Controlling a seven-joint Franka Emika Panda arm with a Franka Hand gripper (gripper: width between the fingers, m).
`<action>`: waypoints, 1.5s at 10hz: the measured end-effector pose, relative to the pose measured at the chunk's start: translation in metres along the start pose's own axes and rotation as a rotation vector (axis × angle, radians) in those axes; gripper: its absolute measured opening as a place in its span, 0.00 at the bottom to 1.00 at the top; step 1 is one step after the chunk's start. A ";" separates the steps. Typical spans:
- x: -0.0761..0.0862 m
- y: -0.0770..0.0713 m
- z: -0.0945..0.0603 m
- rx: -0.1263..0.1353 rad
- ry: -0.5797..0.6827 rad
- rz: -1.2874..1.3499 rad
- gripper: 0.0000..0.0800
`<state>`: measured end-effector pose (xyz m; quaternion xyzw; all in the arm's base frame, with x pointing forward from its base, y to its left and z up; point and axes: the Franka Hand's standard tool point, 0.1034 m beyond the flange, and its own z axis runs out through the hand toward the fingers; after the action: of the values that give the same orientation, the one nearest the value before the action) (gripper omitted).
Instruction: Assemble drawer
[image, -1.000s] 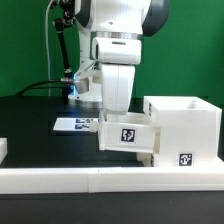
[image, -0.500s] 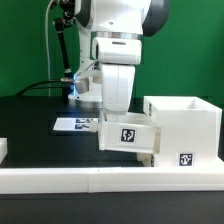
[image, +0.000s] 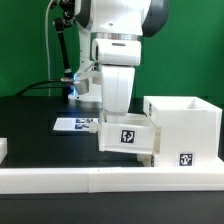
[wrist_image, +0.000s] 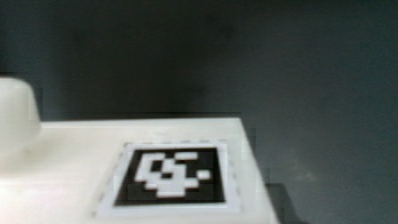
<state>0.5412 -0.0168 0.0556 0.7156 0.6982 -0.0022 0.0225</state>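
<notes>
You are looking at 1 white, box-shaped drawer body at the right of the exterior frame, open at the top, with smooth matte walls and square corners. A smaller white drawer box sits partly inside its side opening, jutting toward the frame's centre. Each carries at least 1 square black-and-white marker tag; you can count at least 3 on these parts, and none bears readable writing. In the wrist frame, 1 such tag fills the lower centre on a flat white surface, its pattern blurred.

The glossy white arm stands in the upper centre, its blocky wrist coming down right over the drawer box. The gripper is hidden by that box and by the wrist housing, so you cannot tell whether its fingers are spread or pressed together.

The flat marker board lies on the black table at centre left, with perhaps 2 tags visible. A long white rail runs across the lower frame.
</notes>
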 end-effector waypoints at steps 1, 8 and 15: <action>0.000 0.000 0.000 0.000 -0.001 0.000 0.06; 0.008 0.005 -0.005 0.004 -0.007 -0.011 0.06; 0.013 0.000 -0.001 0.009 -0.002 -0.019 0.06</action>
<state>0.5419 -0.0038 0.0561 0.7090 0.7049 -0.0061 0.0201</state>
